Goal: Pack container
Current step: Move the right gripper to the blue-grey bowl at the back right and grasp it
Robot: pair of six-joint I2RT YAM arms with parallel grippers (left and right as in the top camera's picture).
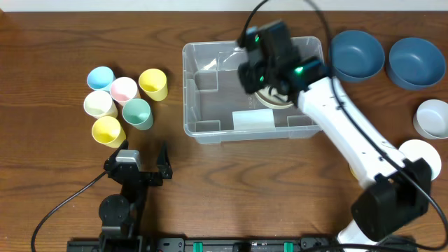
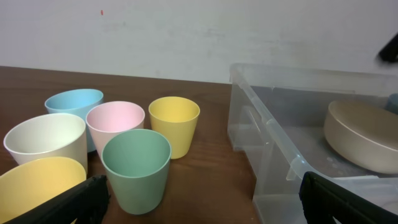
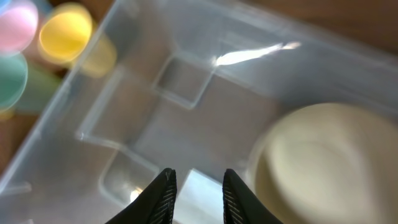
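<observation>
The clear plastic container [image 1: 187, 87] stands at the table's middle, with a white label [image 1: 252, 120] on its front. A cream bowl [image 1: 274, 99] lies inside at its right, partly hidden by my right gripper [image 1: 255, 77], which hangs over the container. In the right wrist view this gripper [image 3: 198, 176] is open a little, nothing between its fingers, and the cream bowl [image 3: 323, 162] lies just right of them on the container's floor [image 3: 186, 81]. My left gripper [image 1: 143, 150] is wide open near the front left, facing the cups and the container's wall [image 2: 267, 124].
Several pastel cups stand left of the container, among them a green cup [image 1: 137, 113] and a yellow cup [image 1: 152, 83]. Two blue bowls [image 1: 357, 56] [image 1: 416, 61] and two white bowls [image 1: 432, 117] sit at the right.
</observation>
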